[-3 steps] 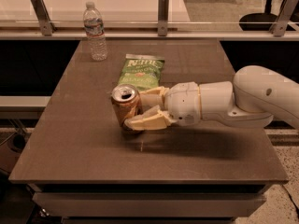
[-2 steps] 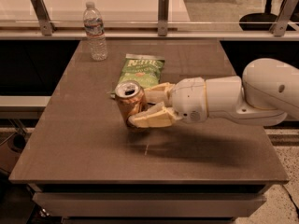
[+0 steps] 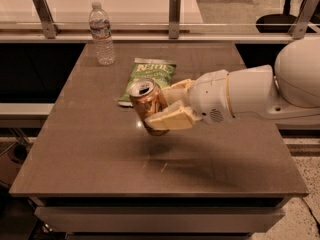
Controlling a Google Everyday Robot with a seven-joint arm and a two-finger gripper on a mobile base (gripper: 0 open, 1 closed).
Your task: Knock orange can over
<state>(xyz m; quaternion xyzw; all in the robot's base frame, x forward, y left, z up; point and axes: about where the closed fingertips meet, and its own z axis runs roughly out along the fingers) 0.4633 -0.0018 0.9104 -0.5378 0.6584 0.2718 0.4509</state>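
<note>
No legible text; hand (image 3: 164, 107) around orange can (image 3: 146, 102).

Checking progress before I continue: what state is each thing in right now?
orange can: tilted, clamped between the fingers, seemingly lifted off the table.
gripper: over mid-table, fingers shut on the can.
water bottle: upright, capped, at the table's far edge.
chip bag: lying flat behind the can.

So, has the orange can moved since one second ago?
Yes. Clamped in the gripper, the orange can has shifted slightly right, from the green chip bag's lower-left corner toward the middle of its near edge, and tilted.
</note>
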